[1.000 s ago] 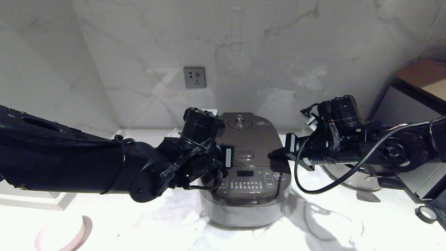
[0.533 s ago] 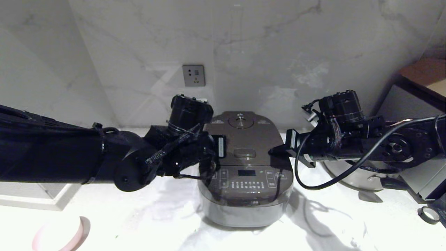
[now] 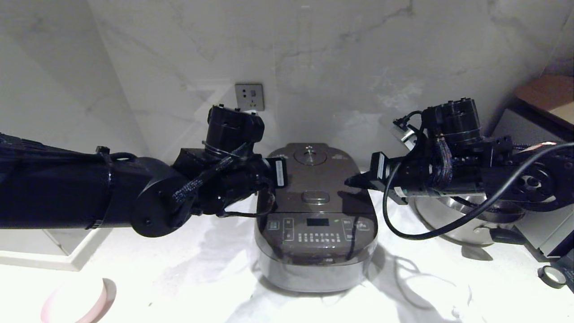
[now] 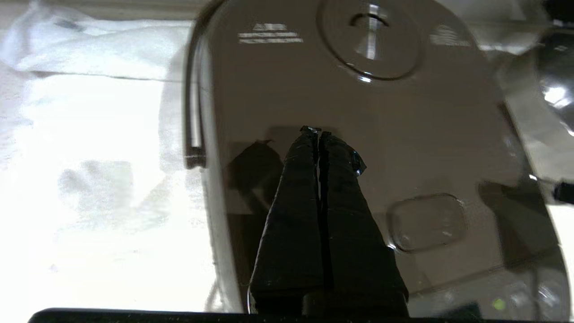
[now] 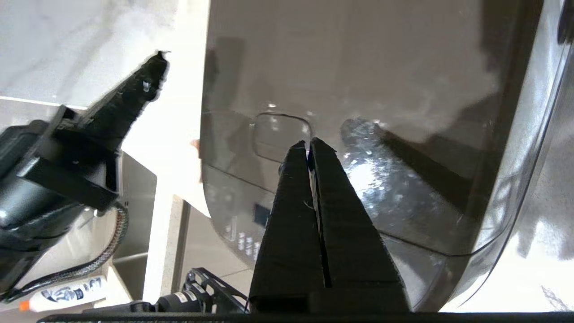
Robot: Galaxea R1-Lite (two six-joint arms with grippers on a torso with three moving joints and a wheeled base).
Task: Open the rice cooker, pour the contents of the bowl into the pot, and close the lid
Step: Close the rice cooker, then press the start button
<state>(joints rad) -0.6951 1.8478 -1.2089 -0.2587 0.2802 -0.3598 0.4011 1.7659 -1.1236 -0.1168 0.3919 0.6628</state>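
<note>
Hovering on either side of the rice cooker [image 3: 316,215], both end effectors are sitting at lid height with nothing in hand. Left end effector [image 4: 317,131]: fingers pressed together, empty, tips poised over the lid [image 4: 341,134], with the oval button [image 4: 426,221] just beside and nearer the front panel. Right end effector [image 5: 308,142]: likewise shut and empty, tips pointing at the same oval button [image 5: 280,134] from the opposite side, very near it; whether they are touching it is hard to judge from the wrist view.

The lid is lying down flat, so the pot is not in sight. The bowl [image 3: 78,299] is sitting on the desk [image 3: 426,287] well apart from the left end effector, down at the near edge of the head view, partly cut off; its contents cannot be made out. A steel pan [image 3: 457,224] is resting under the right arm.

Judgement: lid already opened and shut again.

Risks from here:
- Shut tips are narrow; a stray press on the glossy button could trip the latch again.
- A sideways push could slide the cooker along the desk.
- A sprung lid could strike whichever end effector is hanging over it.
- The right arm's cable [image 3: 426,233] is drooping near the cooker and could snag.
</note>
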